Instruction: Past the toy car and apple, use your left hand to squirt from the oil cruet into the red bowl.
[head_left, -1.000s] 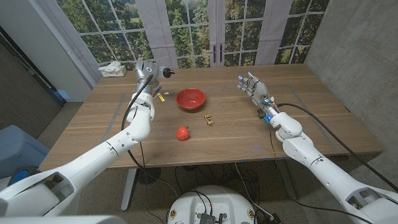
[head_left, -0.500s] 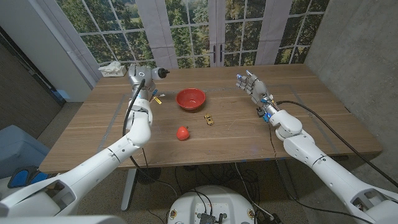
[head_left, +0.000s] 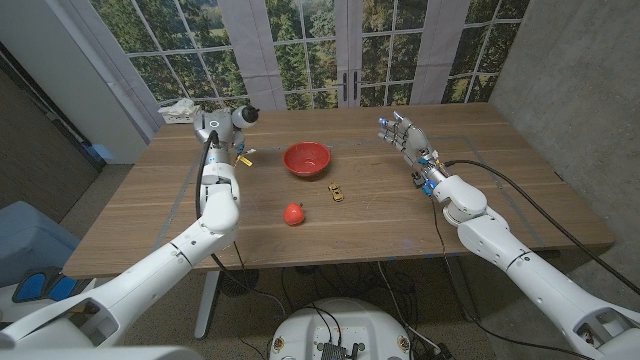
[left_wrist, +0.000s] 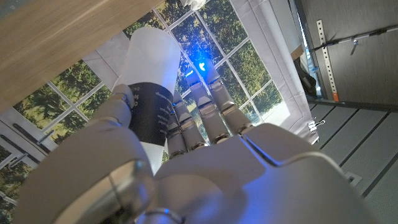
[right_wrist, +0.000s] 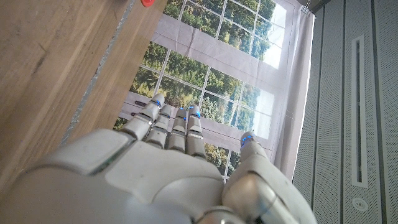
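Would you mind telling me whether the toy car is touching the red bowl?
Apart. The head view shows bare wood between the toy car and the red bowl; the car sits nearer the robot.

From the head we look down on the table (head_left: 400, 200); our wrist cameras sit close behind each hand, sharing the windows (head_left: 300, 40).

No text, brand or number can be read here. In the left wrist view the oil cruet (left_wrist: 151, 93), held by the left robot hand (left_wrist: 186, 168), carries a black label (left_wrist: 149, 112) with small pale print, but the print is too blurred and too small to read.
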